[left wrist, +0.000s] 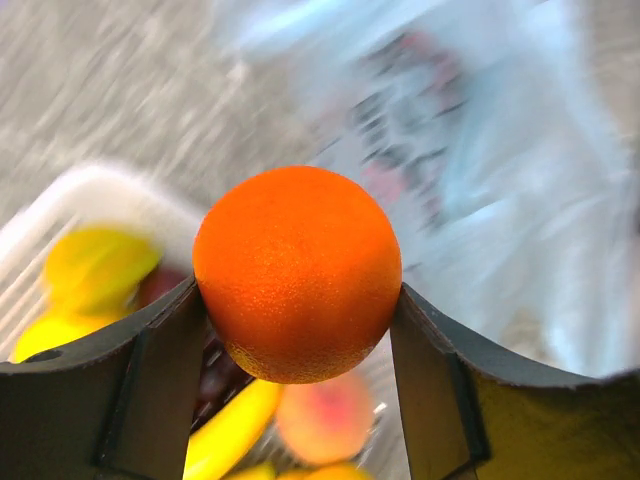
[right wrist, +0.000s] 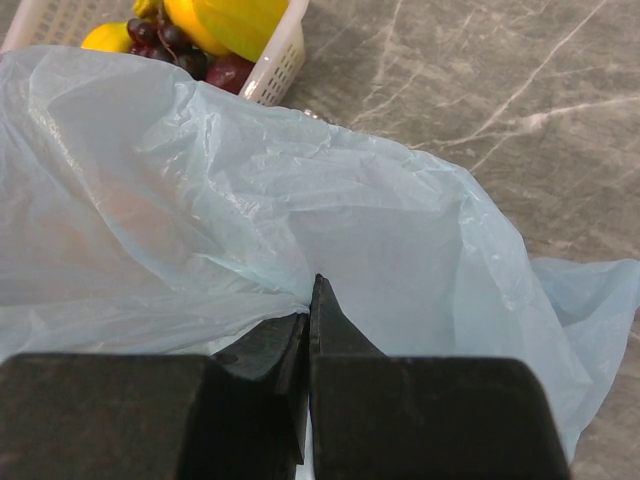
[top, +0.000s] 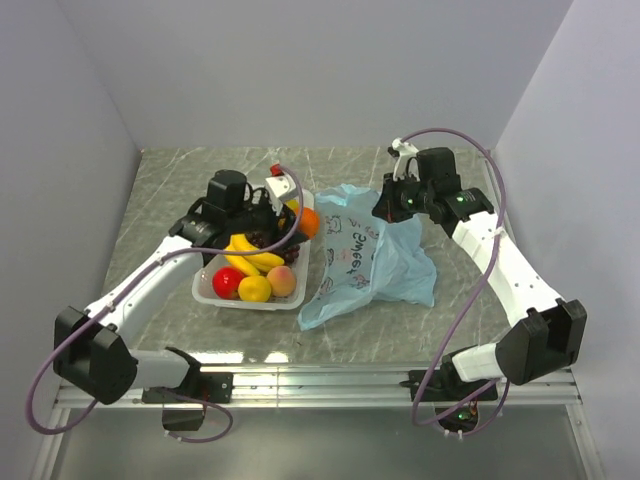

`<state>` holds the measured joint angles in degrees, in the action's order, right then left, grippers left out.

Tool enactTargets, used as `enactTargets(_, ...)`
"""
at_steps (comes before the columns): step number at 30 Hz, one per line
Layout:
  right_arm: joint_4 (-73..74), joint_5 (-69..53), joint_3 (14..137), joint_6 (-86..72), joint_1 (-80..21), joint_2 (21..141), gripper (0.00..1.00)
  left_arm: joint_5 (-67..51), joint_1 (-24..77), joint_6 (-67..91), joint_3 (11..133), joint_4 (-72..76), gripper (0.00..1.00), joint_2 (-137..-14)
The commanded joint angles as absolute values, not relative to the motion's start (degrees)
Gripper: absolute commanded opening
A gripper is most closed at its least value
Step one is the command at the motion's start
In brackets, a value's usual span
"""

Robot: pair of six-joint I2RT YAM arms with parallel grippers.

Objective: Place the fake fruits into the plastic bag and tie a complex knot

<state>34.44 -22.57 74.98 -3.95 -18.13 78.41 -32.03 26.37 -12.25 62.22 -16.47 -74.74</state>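
My left gripper (left wrist: 298,292) is shut on the orange (left wrist: 297,270), whose sides touch both fingers. In the top view the orange (top: 308,222) hangs over the right end of the white basket (top: 204,289), beside the plastic bag (top: 370,262). In the basket lie bananas (top: 250,256), grapes (top: 262,238), a red apple (top: 227,282), a lemon (top: 254,289) and a peach (top: 282,281). My right gripper (right wrist: 313,295) is shut on a fold of the light-blue plastic bag (right wrist: 250,190) and holds its upper right edge lifted (top: 386,212). The knot is not tied yet.
The marble table (top: 180,180) is boxed in by white walls at the back and on both sides. The basket corner with grapes (right wrist: 170,40) and yellow fruit shows at the top left of the right wrist view. Cables loop off both arms.
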Motion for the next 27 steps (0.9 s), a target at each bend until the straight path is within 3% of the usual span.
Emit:
enactTargets(1, 32.78, -24.87, 77.87, -4.57, -18.54, 79.27, 0.00, -39.11, 30.57, -8.26, 63.19, -12.40, 0.34, -74.79)
enactTargets(7, 34.28, -37.42, 78.58, -3.26, -16.88, 81.91, 0.00, -33.40, 41.30, -7.92, 66.43, -7.83, 0.35, -84.00)
enactTargets(8, 34.02, -39.36, 78.31, -3.25, -16.44, 82.09, 0.00, -32.88, 42.09, -7.65, 67.05, -6.95, 0.41, -85.24)
enactTargets(9, 33.75, -42.07, 77.61, -3.43, -15.83, 82.18, 0.00, -32.35, 43.14, -7.47, 67.76, -6.07, 0.58, -86.38)
enactTargets(12, 33.13, -44.82, 76.82, -3.17, -15.29, 82.53, 0.00, -30.77, 44.03, -6.33, 69.78, -5.71, 0.83, -87.98)
enactTargets(15, 33.22, -45.97, 76.29, -2.73, -15.29, 83.05, 0.00, -28.66, 43.60, -7.38, 70.40, -8.07, 0.93, -85.62)
enactTargets(18, 32.70, -45.79, 75.33, -2.64, -15.21, 83.58, 0.00, -29.70, 41.85, -8.87, 68.82, -11.94, 0.99, -79.47)
enactTargets(22, 31.91, -45.88, 74.27, -2.20, -15.21, 84.02, 0.00, -28.40, 39.21, -9.33, 65.04, -16.85, 0.99, -69.90)
enactTargets(27, 31.82, -42.98, 73.13, -1.23, -15.21, 83.85, 0.00, -23.74, 27.01, -5.19, 65.74, -19.52, 0.99, -70.57)
